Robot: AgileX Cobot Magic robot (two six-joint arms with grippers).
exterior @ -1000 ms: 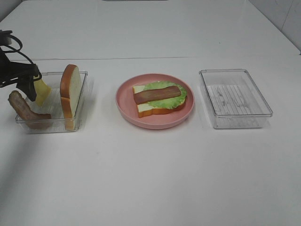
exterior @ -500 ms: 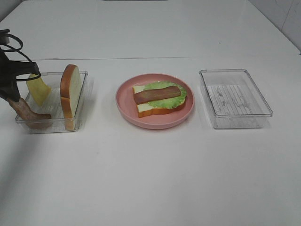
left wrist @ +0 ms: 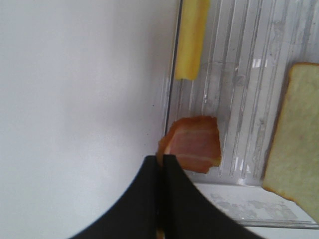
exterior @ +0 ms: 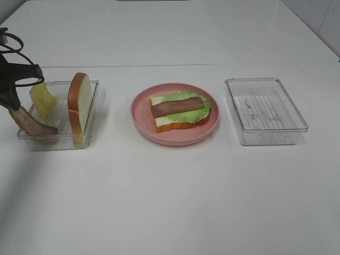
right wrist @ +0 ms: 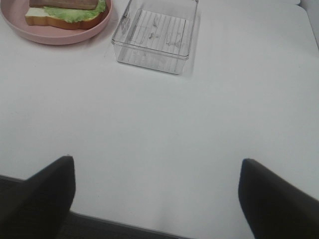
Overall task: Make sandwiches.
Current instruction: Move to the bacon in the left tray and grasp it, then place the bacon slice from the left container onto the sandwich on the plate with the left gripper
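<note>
Okay, white table [exterior: 170,212]: carries everything.
Round pink plate [exterior: 140,120]: half-built sandwich [exterior: 178,109], with bread, lettuce and meat on top.
Clear plastic tray [exterior: 56,142]: upright white bread slice [exterior: 79,103], yellow cheese square [exterior: 42,100] leaning.
Brown meat strip [left wrist: 192,144]: probably soft, light, floppy; held by one end, other end down in tray.
Left fingers [left wrist: 134,204]: clamped on that strip.
Right fingers [right wrist: 50,194]: spread wide, empty.

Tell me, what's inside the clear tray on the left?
A bread slice standing on edge, a yellow cheese square leaning, and a meat strip pinched by the left claw. The strip's gripped end is hidden between its fingers.
</note>
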